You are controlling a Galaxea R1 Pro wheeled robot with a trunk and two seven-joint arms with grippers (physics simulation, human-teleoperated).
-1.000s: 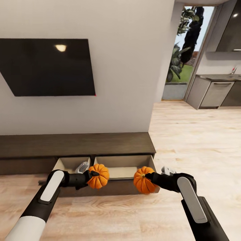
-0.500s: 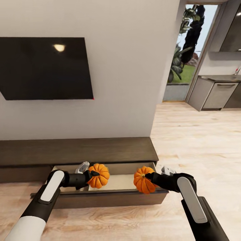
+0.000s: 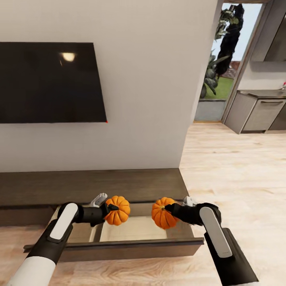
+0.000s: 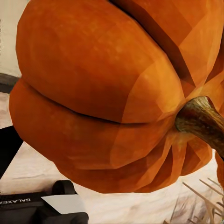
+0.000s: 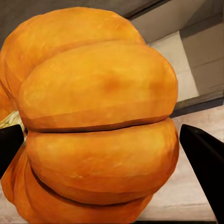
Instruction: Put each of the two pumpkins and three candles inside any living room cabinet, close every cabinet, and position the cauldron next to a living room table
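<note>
Gripping 1 pumpkin each, left gripper and right gripper hover over open cabinet.

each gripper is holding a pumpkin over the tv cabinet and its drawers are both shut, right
Not quite: the drawer is pulled open, its pale inside showing in the head view. The rest stands: the left gripper holds one pumpkin and the right gripper holds the other pumpkin, both above that open drawer of the dark-brown cabinet.

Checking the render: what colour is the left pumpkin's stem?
Brownish tan on the pumpkin; its stem shows best in the left wrist view.
</note>
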